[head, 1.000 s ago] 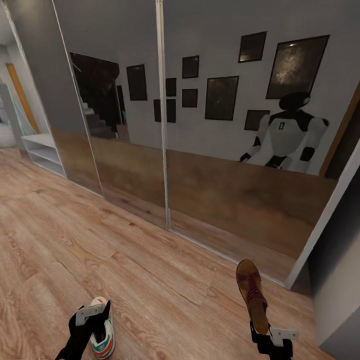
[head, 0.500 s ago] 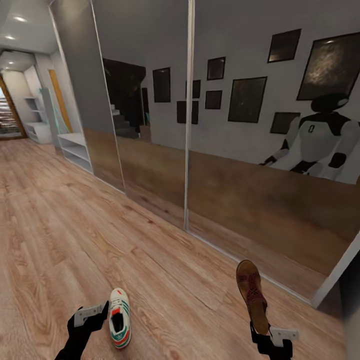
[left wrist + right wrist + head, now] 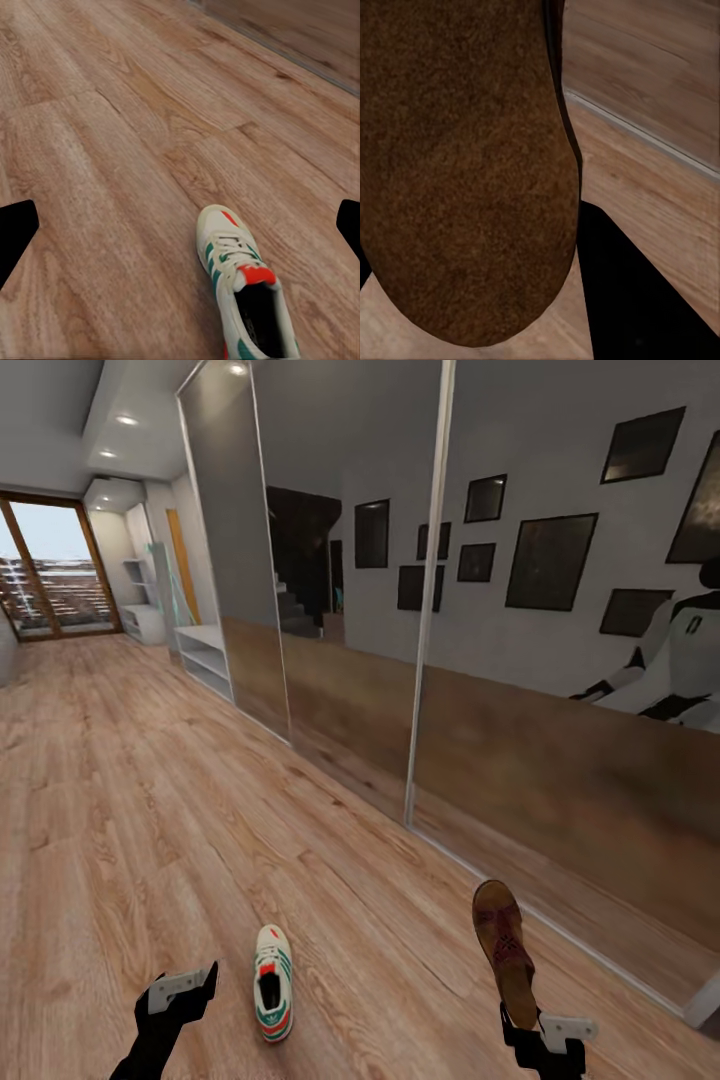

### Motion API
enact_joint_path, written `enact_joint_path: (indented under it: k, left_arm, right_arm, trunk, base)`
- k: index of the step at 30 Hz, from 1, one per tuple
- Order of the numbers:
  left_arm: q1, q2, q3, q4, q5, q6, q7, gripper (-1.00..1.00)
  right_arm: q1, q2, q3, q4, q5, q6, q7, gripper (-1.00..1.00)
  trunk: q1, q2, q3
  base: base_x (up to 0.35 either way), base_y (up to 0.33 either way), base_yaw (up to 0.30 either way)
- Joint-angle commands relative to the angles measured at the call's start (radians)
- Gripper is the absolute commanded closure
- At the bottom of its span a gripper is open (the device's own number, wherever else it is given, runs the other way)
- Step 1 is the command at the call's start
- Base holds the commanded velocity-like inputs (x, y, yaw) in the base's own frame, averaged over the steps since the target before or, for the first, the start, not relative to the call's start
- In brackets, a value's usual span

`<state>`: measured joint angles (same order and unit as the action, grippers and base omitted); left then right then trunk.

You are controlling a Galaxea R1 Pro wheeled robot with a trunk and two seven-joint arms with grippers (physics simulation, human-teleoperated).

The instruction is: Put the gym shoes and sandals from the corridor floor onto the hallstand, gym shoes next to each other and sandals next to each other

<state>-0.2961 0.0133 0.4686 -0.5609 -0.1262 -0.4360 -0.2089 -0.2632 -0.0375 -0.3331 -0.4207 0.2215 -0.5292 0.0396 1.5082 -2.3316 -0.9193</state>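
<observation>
One gym shoe (image 3: 272,982) lies flat on the corridor floor (image 3: 150,810) at the near edge of the scene, toe pointing away down the corridor, its green stripes and red-orange tongue patch plain to see. The left pincer (image 3: 183,994) hangs just to its left, not touching it — in the left wrist view the shoe (image 3: 244,289) sits on the planks between two dark fingertips (image 3: 15,232) spread wide apart, nothing between them.

Over on the near right, the right pincer (image 3: 548,1032) grips a brown sandal (image 3: 505,950) by its heel end, the toe sticking up and away toward the mirrored doors. In the right wrist view the sandal's rough brown footbed (image 3: 465,165) is pressed up close to the camera.

Far down on the left, beyond the first door panel, stands the light grey hallstand (image 3: 207,658) with its open shelves — well apart from both shoes. The mirrored wardrobe (image 3: 520,660) runs along the right side, and the robot's white reflection (image 3: 670,670) shows in its far-right panel, with dark picture frames (image 3: 551,560) reflected above
</observation>
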Motion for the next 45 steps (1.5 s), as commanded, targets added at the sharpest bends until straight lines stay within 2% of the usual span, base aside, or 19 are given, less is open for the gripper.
enact_joint_path:
  k: [1, 16, 45]
  left_arm:
    - [-0.001, -0.001, 0.008, 0.001, -0.01, -0.004, -0.007, -1.0]
    - [-0.001, 0.005, 0.01, 0.001, -0.01, -0.004, -0.006, -1.0]
    - [-0.001, 0.005, 0.009, 0.001, -0.011, -0.004, -0.006, -1.0]
  right_arm:
    - [-0.001, 0.001, -0.009, 0.0, 0.006, -0.003, 0.006, 1.0]
    - [-0.001, -0.001, -0.009, -0.001, 0.006, -0.003, 0.006, 1.0]
    - [-0.001, 0.001, -0.009, -0.001, 0.006, -0.003, 0.005, 1.0]
  trunk:
    - [0.0, 0.0, 0.0]
    - [0.0, 0.0, 0.007]
    - [0.0, 0.0, 0.008]
  base:
    - [0.0, 0.0, 0.277]
    - [0.0, 0.0, 0.254]
    - [0.03, -0.017, 0.006]
